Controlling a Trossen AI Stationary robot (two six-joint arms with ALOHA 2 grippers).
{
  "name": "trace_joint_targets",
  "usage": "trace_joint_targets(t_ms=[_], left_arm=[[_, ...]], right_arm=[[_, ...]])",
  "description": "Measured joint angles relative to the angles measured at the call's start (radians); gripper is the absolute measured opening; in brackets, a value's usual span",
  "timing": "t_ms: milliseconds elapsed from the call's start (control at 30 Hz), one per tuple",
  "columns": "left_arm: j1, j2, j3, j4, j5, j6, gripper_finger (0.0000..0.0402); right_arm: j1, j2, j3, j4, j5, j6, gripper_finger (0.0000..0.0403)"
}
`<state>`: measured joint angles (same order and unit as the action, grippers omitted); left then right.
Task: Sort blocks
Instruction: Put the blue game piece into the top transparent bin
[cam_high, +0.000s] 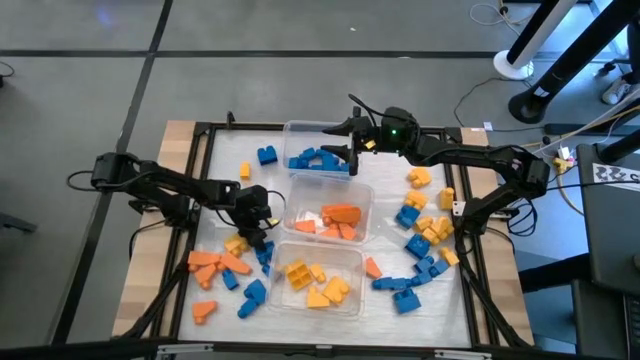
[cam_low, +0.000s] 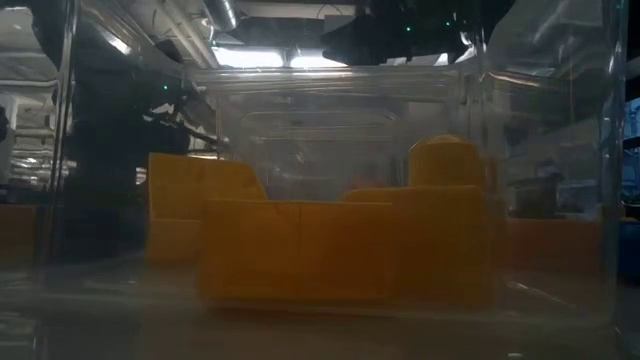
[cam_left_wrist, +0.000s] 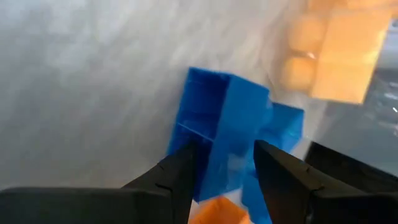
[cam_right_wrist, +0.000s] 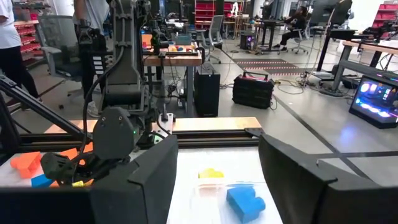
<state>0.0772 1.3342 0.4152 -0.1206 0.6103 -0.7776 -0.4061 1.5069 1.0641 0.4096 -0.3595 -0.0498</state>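
Left wrist view is showing the left gripper (cam_left_wrist: 224, 165) closing its jaws around a chunky blue plastic block (cam_left_wrist: 221, 130), upright between the fingers, left of three clear plastic tubs (cam_high: 322, 254); the right gripper (cam_high: 352, 140) is hovering open-jawed over the far tub; loose blocks are numbering dozens

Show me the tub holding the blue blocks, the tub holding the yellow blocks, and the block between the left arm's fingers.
blue-block tub (cam_high: 297, 127), high view, bare far-left corner of its rim.
yellow-block tub (cam_high: 352, 256), high view, bare right part of its floor.
blue block (cam_left_wrist: 230, 124), left wrist view, its front face above the fingers.
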Motion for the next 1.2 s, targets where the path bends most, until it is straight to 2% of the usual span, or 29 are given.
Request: trace_joint_targets(t_ms=[133,267,533,600,800,967,1200], left_arm=[[-0.016,0.000,0.000,-0.001,0.037,0.004,0.0142],[-0.042,0.000,0.000,-0.002,0.038,0.052,0.0118],[-0.081,-0.001,0.001,0.001,0.044,0.106,0.0035],[-0.082,-0.002,0.003,0.007,0.053,0.103,0.0013],[-0.080,-0.008,0.003,0.005,0.064,0.081,0.0007],[-0.065,-0.054,-0.001,-0.014,0.108,0.070,0.0004],[-0.017,-0.216,0.000,-0.075,0.227,0.070,0.0002]], right_arm=[[0.000,0.000,0.000,0.000,0.000,0.000,0.0222],[0.000,0.000,0.000,0.000,0.000,0.000,0.0222],[0.000,-0.001,0.000,0.001,-0.002,0.000,0.0222],[0.000,-0.005,0.000,0.006,-0.029,0.001,0.0222],[0.000,-0.083,0.000,-0.015,-0.117,0.001,0.0222],[0.000,-0.199,0.000,-0.186,-0.131,0.000,0.0222],[0.000,-0.366,0.000,-0.511,-0.103,0.000,0.0222]])
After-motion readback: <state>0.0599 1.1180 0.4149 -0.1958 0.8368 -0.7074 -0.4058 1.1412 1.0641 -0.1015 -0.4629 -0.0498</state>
